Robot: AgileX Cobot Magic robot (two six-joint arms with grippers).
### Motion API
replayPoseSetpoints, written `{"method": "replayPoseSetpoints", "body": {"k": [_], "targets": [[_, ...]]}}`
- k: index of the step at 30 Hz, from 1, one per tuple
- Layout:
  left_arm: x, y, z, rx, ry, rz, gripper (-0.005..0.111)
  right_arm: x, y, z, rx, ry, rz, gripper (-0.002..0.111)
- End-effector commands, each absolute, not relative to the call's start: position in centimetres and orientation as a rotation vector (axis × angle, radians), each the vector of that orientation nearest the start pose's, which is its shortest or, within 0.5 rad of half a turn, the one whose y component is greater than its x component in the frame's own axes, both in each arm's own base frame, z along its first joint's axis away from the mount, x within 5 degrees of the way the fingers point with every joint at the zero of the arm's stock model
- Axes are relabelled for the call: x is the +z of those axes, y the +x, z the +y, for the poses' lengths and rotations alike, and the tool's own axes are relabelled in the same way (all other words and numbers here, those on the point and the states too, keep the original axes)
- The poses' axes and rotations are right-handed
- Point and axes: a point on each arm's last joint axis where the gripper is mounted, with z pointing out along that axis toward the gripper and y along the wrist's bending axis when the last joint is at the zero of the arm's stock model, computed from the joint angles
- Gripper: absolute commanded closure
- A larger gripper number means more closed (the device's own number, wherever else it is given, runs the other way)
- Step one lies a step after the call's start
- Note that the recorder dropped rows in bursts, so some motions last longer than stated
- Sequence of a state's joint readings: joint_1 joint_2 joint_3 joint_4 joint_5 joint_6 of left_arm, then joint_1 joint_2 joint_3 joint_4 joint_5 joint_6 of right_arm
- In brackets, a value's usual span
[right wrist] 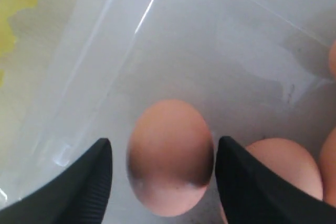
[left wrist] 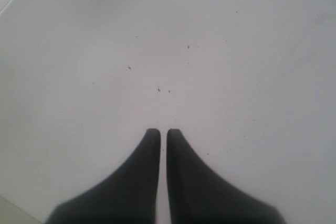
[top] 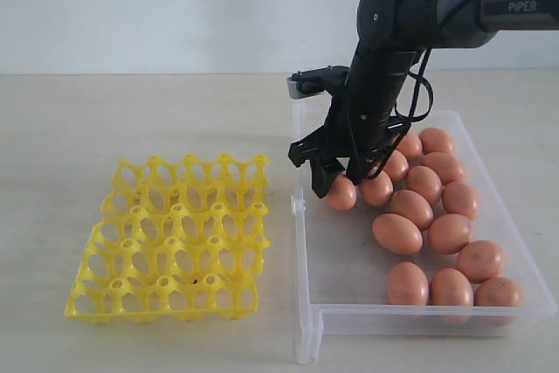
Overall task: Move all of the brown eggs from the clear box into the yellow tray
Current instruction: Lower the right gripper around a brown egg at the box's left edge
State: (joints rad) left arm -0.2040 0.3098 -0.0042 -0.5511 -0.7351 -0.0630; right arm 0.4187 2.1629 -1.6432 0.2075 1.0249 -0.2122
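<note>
While my right arm comes in from the right of the exterior view and bends steeply down at the wrist, my right pincer [top: 339, 177] hangs tips-down inside the clear box [top: 307, 303], its two pads straddling one brown egg [right wrist: 170, 156] at the left edge of the cluster. One pad looks to be against the shell and a sliver of box floor shows beside the other, so I cannot tell whether I am truly clamped on it. The other brown eggs [top: 428, 216] lie packed along the box's right side, a few partly hidden behind my arm. Left of the box, the yellow tray [top: 175, 233] sits on the table [top: 131, 111]. My left pincer [left wrist: 163, 132] is pressed together on nothing over a bare pale surface; that arm is outside the exterior view
</note>
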Motion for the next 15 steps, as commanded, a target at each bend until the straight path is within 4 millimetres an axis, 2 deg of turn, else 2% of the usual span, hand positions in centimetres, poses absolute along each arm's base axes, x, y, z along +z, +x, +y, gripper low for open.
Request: {"method": "replayPoseSetpoints", "body": {"k": [1, 15], "targets": [[24.75, 7.44, 1.74, -0.406, -0.48, 1.075, 0.103, 15.76, 39.24, 19.21, 0.291, -0.74, 2.979, 0.058], [24.78, 7.42, 1.75, -0.405, -0.48, 1.071, 0.103, 15.78, 39.5, 19.25, 0.284, -0.754, 2.944, 0.058]]}}
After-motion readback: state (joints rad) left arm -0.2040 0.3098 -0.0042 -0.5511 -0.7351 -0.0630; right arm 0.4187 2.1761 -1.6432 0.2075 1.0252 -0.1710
